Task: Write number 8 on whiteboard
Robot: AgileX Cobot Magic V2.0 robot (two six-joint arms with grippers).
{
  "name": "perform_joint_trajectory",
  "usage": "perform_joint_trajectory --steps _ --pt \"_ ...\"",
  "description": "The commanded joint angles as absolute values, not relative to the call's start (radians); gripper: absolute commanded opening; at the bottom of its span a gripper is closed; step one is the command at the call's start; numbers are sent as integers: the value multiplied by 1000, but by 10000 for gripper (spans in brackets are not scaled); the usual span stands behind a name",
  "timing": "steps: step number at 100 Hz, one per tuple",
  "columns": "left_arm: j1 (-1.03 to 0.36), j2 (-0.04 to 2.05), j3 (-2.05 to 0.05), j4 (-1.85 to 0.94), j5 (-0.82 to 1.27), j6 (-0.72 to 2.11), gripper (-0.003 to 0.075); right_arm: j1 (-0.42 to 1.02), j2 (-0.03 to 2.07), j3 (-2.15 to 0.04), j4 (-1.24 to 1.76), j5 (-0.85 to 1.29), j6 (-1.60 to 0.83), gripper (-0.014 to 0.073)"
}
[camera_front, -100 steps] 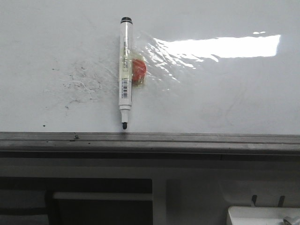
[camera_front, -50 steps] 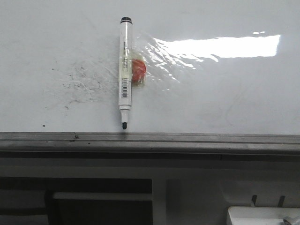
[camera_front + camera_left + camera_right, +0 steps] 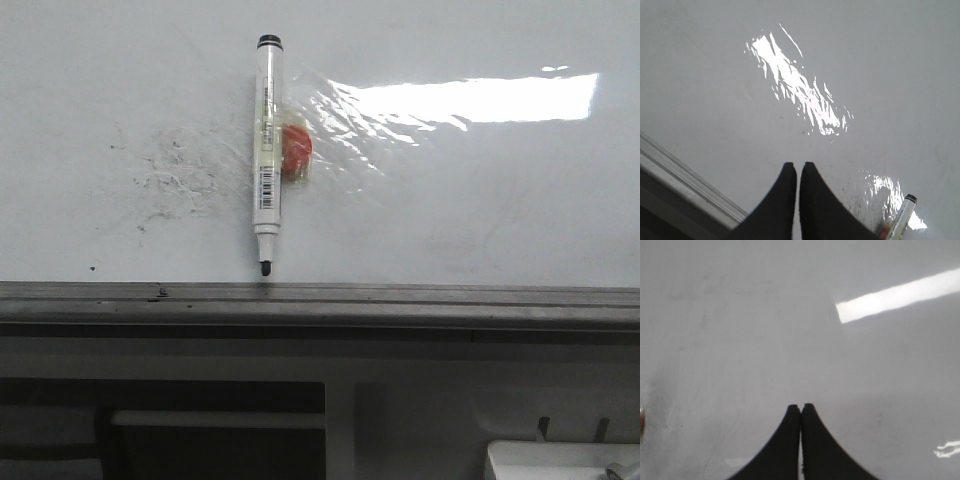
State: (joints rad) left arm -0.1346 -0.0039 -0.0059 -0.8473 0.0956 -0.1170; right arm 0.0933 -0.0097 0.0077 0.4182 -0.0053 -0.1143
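Left gripper (image 3: 799, 172) and right gripper (image 3: 801, 412): fingers pressed together, holding nothing, above the whiteboard (image 3: 480, 190). A capless marker (image 3: 267, 150) lies taped near the grey edge rail (image 3: 400, 296); no drawn 8 is visible.

Grey cabinet front (image 3: 400, 410) w/ dark recess (image 3: 215, 440) below; bright ceiling-light glare

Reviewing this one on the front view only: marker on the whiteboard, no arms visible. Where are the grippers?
Observer: The left gripper hangs over the whiteboard, fingers together, nothing held.
Operator: And the right?
Observer: The right gripper is likewise shut and empty over bare board.
Operator: Does a wrist camera catch the marker?
Observer: Yes, the left wrist view shows the marker off to the gripper's side, untouched.
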Motion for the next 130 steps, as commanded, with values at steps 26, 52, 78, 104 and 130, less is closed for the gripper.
perform_joint_trajectory --steps 26,52,78,104,130 --pt "-133 244 -297 -410 389 -26 -15 87 158 -306 285 302 -128 97" --pt "-169 567 -512 -561 514 336 380 87 353 -484 252 462 -128 476" --pt "-412 792 -529 -799 394 464 342 121 366 -501 250 474 -128 470" --pt "-711 997 -545 -860 70 464 335 187 368 -501 238 462 -128 470" --pt "-864 1164 -614 -969 -152 464 335 187 368 -501 238 462 -128 470"
